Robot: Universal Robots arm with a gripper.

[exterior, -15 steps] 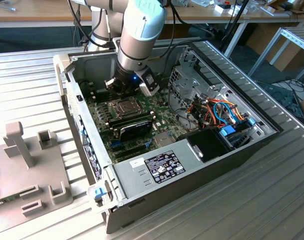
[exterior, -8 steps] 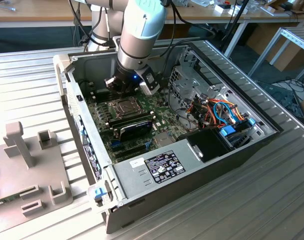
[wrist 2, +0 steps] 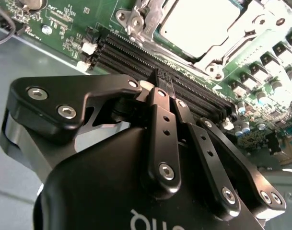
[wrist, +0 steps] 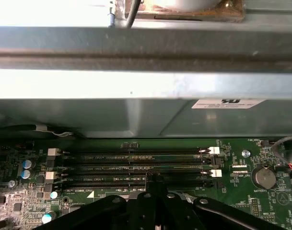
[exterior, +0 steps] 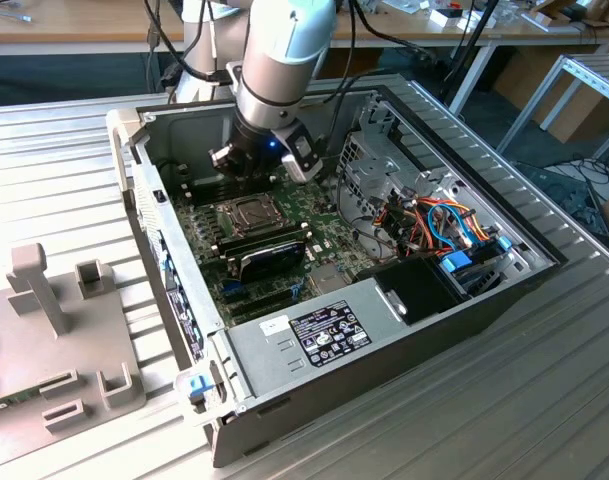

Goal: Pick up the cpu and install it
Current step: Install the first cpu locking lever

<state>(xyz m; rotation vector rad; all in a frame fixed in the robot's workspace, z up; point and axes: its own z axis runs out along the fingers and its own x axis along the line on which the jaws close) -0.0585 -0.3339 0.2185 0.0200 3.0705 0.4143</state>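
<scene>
The cpu (wrist 2: 198, 24) shows as a pale flat square lying in its socket on the green motherboard (exterior: 209, 245), with the metal socket frame (wrist 2: 150, 14) around it. In the exterior view the socket (exterior: 246, 212) is just in front of my gripper (exterior: 246, 176). My gripper (wrist 2: 160, 80) is shut, its black fingers (wrist 2: 157, 124) meeting with nothing seen between them. The tips hang just above the black memory slots (wrist 2: 122, 52), beside the socket. In the first wrist view the gripper (wrist: 155, 179) is over the same row of slots (wrist: 131, 165).
The open computer case (exterior: 504, 290) lies on a ribbed metal table. Its back wall (wrist: 136, 86) rises close behind the slots. A black module (exterior: 269, 258), a power supply (exterior: 324, 335), a drive cage (exterior: 369, 170) and cables (exterior: 434, 225) crowd the inside. A grey fixture (exterior: 54, 340) stands at the exterior view's left.
</scene>
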